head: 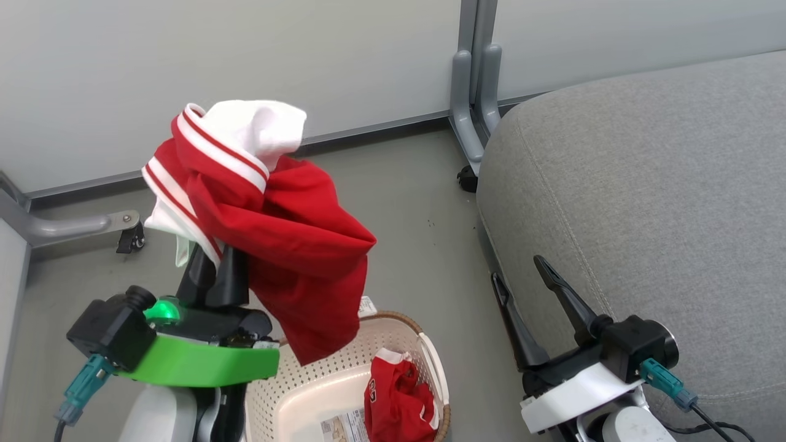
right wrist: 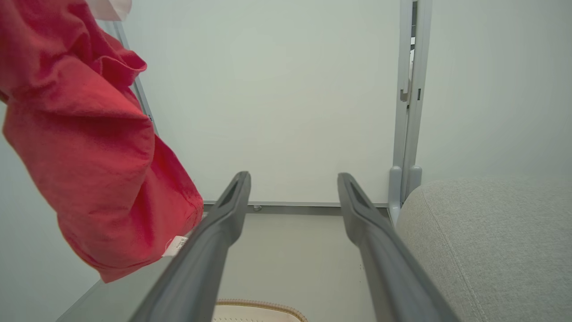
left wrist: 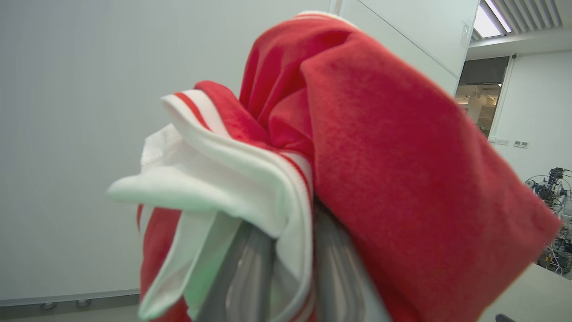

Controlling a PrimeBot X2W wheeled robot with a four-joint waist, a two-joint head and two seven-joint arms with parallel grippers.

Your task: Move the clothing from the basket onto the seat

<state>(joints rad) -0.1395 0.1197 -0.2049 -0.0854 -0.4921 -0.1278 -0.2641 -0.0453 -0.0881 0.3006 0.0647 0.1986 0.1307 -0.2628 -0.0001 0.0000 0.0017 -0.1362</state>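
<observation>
A: Which step is going on?
B: The left gripper (head: 216, 270) is pinching one red garment (head: 295, 245) tight, holding it above the basket (head: 295, 393) at six o'clock. The other garment (head: 399, 399) is lying inside the basket.
A: Next?
B: I'd say bringing it slightly toward three o'clock, for the right gripper to close on. The right gripper (head: 519, 270) is hanging wide and empty beside the seat's rounded edge, with bare floor (head: 417, 215) lying between.

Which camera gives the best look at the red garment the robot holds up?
The head view: the whole garment shows, draped over the left gripper above the basket. The left wrist view gives close red and white folds around the fingers; the right wrist view catches its hanging red end.
</observation>
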